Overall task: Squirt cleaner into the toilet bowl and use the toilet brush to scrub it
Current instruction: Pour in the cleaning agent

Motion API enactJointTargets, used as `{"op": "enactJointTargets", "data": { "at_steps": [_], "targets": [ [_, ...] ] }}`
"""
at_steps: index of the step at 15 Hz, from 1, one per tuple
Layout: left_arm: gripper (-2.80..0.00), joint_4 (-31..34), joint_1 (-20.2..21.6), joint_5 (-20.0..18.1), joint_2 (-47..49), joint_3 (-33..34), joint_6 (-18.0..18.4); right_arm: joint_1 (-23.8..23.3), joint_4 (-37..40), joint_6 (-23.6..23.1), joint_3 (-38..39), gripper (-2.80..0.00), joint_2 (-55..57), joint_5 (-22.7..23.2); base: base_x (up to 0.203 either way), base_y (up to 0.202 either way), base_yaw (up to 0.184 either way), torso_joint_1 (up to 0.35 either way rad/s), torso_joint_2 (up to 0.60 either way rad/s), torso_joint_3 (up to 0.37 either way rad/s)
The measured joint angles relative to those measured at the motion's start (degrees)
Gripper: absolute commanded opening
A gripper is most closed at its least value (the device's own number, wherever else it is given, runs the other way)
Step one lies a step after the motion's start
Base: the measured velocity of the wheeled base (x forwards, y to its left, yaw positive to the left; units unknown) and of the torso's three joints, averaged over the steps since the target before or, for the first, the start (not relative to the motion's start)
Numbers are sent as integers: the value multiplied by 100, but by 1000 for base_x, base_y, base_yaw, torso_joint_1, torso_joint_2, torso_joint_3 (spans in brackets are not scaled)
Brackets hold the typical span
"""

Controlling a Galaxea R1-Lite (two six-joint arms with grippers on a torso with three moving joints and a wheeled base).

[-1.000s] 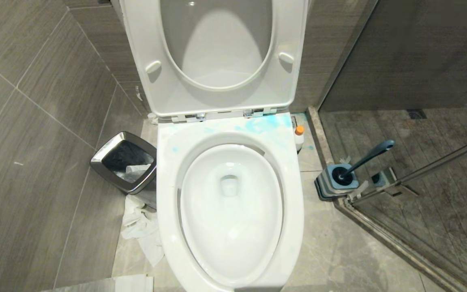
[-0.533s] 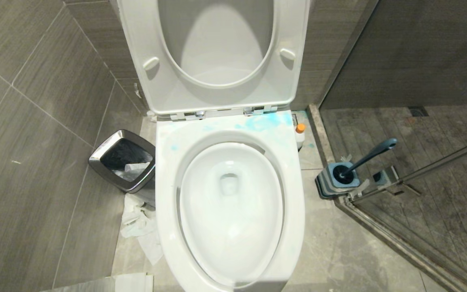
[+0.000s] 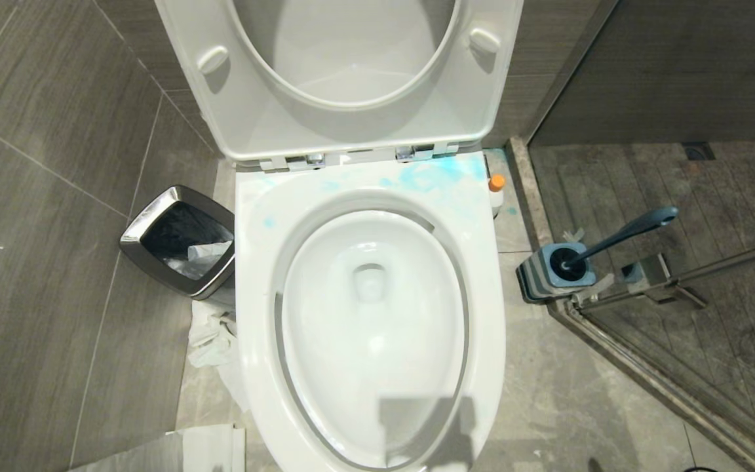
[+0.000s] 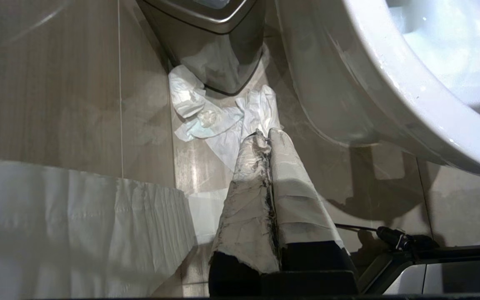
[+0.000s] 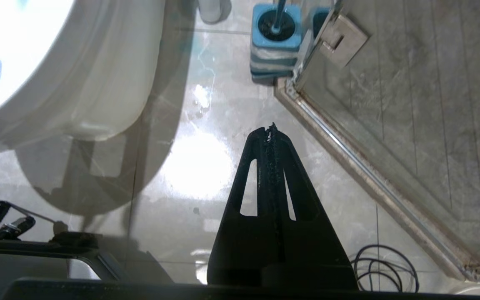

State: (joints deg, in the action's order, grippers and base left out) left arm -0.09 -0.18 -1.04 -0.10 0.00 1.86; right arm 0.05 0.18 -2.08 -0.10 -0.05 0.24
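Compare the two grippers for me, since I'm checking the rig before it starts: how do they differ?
The left gripper has fingers wrapped in white tape; the right gripper is bare black. The left hangs over crumpled paper by the bin; the right hangs over bare floor near the brush stand. Both are shut and empty.

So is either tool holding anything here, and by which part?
Nothing is held. The left tool and the right tool are both shut on nothing, above the floor; the dark-blue-handled toilet brush sits in its stand.
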Motion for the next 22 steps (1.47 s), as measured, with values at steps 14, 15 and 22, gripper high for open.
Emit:
{"op": "enactJointTargets", "data": {
  "at_steps": [14, 15, 22],
  "targets": [
    [-280, -1, 0, 0, 2, 0, 8, 0, -4, 2, 2, -280, 0, 2, 0, 0, 0, 4, 2, -199],
    [-280, -1, 0, -1, 2, 0, 7, 0, -4, 0, 2, -280, 0, 0, 0, 0, 0, 2, -2, -197],
    [-280, -1, 0, -1, 2, 0, 4, 0, -2, 0, 2, -280, 0, -4, 0, 0, 0, 1, 3, -196]
  ]
}}
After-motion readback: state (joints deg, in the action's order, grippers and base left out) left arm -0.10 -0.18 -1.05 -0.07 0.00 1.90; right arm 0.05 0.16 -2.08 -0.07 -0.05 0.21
